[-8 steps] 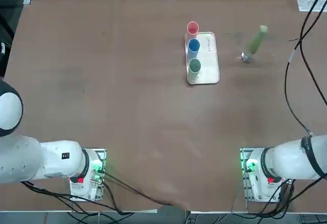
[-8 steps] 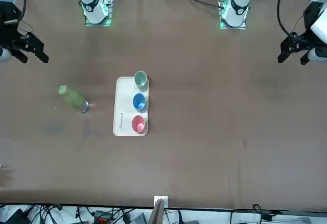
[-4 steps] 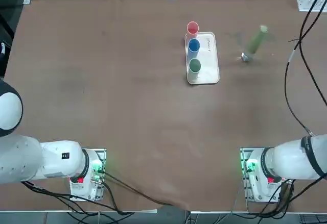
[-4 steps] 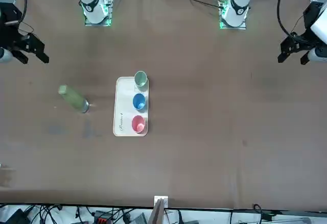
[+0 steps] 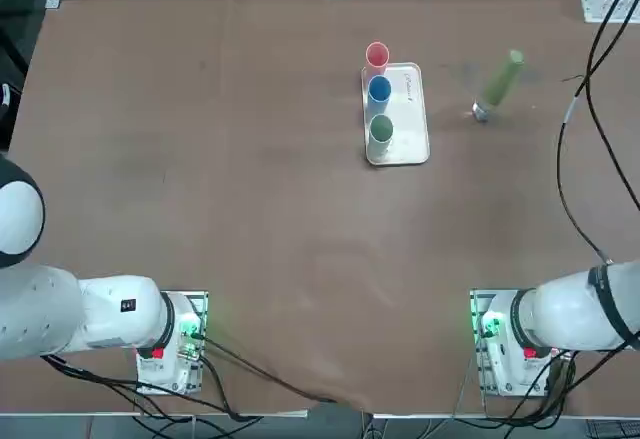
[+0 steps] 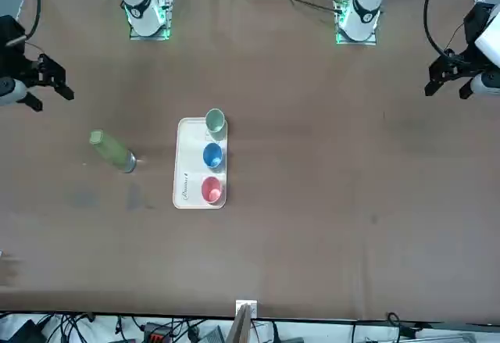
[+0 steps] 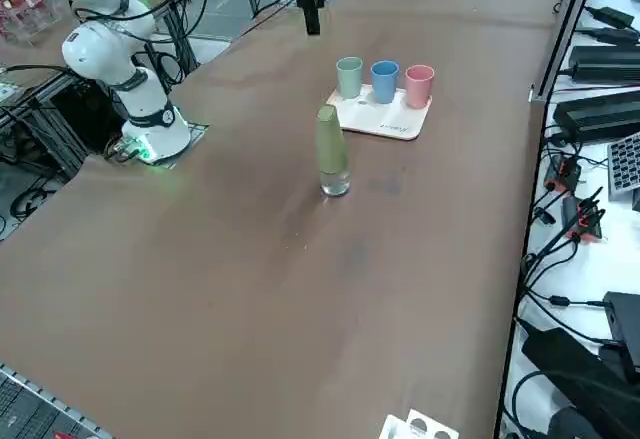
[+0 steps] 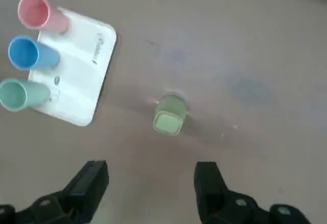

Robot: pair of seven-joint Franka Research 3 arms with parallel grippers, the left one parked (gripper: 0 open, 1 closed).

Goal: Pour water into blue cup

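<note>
The parted, black two-fingered right pincer (image 8: 151, 183) is nearing the slim pale-green capped bottle (image 8: 170, 115), probably needing lowering around it next.

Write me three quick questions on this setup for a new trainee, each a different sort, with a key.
1. True or false: the green-capped bottle stands on the white tray.
2. Fill in the blank: in the row of three cups, the ____ cup is in the middle.
3. Are the fingers of the right gripper open or shut?

Key: 1. False, it stands upright on the table beside the tray. 2. Blue, between the pink cup and the green cup. 3. Open, with nothing held between them.
</note>
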